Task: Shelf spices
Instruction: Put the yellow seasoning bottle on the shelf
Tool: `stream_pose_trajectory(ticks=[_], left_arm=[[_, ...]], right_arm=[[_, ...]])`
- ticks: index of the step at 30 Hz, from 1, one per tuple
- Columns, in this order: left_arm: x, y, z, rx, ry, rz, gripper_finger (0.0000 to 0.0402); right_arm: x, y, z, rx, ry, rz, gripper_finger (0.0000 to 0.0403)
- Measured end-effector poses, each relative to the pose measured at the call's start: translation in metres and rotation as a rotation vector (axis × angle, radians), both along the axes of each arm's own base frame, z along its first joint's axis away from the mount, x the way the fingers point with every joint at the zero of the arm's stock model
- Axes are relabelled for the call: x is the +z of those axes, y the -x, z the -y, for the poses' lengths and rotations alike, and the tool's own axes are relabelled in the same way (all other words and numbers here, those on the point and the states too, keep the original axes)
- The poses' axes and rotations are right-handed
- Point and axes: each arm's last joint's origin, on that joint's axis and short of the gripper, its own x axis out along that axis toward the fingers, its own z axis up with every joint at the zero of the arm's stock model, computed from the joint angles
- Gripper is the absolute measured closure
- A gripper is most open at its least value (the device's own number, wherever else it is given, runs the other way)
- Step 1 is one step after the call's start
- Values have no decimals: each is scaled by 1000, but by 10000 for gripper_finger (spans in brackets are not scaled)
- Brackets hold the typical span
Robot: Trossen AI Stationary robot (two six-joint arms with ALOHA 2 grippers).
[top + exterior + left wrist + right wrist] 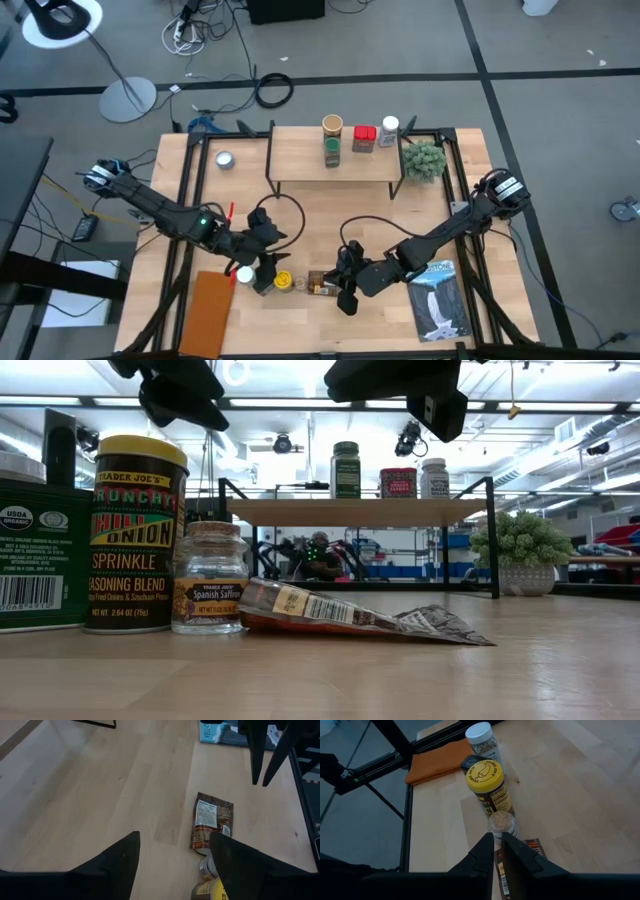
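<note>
The shelf (pixel 335 165) stands at the table's far side with several jars on its plank: a tan-topped one (pixel 332 125), a green one (pixel 332 150), a red one (pixel 364 137) and a white one (pixel 390 127). Near the near edge a row of spices stands on the table: a white-topped jar (pixel 243 273), a dark green tin (pixel 40 555), a yellow-topped jar (pixel 486 775) and a small saffron jar (pixel 501 824). The brown packet (pixel 212 820) lies flat beside them. My left gripper (pixel 262 235) hovers open, up and on the far side of the row. My right gripper (pixel 497 851) is shut, above the packet.
A blue-and-white book (pixel 438 295) lies near the table's right near corner, and a folded orange-brown cloth (pixel 207 310) at the left near corner. A silver tin (pixel 225 159) and a small green plant (pixel 425 160) flank the shelf. Bare wood lies between shelf and row.
</note>
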Motion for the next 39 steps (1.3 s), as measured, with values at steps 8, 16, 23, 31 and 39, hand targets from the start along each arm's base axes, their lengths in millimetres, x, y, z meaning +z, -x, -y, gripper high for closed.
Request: stream_pose_trajectory(ticks=[8,16,23,31,39], left_arm=[[4,-3,2,-3,20,50,156],[4,-3,1,2,25,47,107],[1,-1,1,-10,14,12,9],[1,-1,4,-49,97,-4,57],[0,0,6,-53,229,-36,61]], right_arm=[[0,0,0,-3,-6,0,364],[0,0,0,-3,-6,0,364],[0,1,-2,4,-8,0,364],[0,2,-4,10,-9,0,364],[0,2,-5,35,-24,-9,364]])
